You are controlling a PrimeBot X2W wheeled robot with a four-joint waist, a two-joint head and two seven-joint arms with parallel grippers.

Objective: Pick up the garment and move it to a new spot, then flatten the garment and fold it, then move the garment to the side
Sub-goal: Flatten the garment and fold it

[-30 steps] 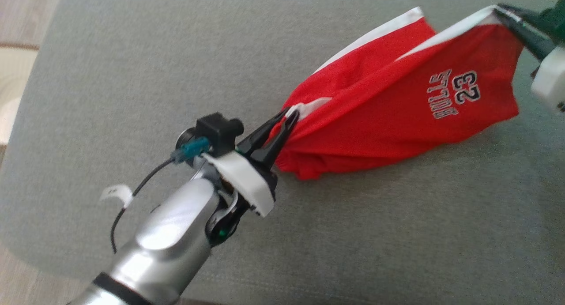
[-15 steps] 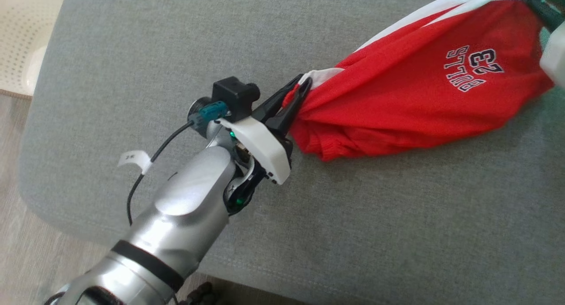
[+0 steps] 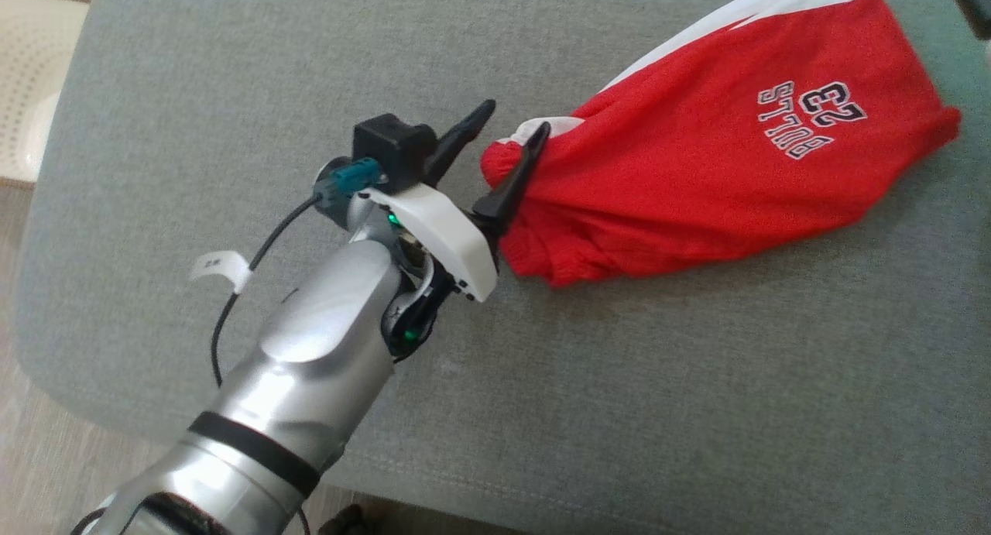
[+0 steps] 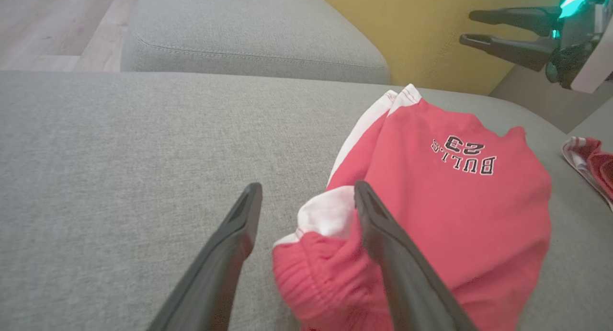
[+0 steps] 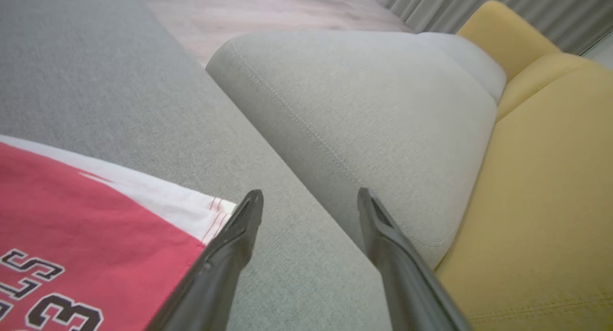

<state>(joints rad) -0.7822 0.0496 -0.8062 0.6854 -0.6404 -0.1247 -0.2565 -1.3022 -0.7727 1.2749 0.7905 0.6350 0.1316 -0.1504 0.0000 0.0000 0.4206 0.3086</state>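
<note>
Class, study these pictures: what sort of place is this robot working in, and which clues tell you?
Probably a home living room: a grey upholstered sofa, yellow cushions beside it, wood-look flooring and pleated curtains.

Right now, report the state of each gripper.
Left gripper: open, holding nothing; the red garment lies loose, partly between its fingers.
Right gripper: open, holding nothing.
</note>
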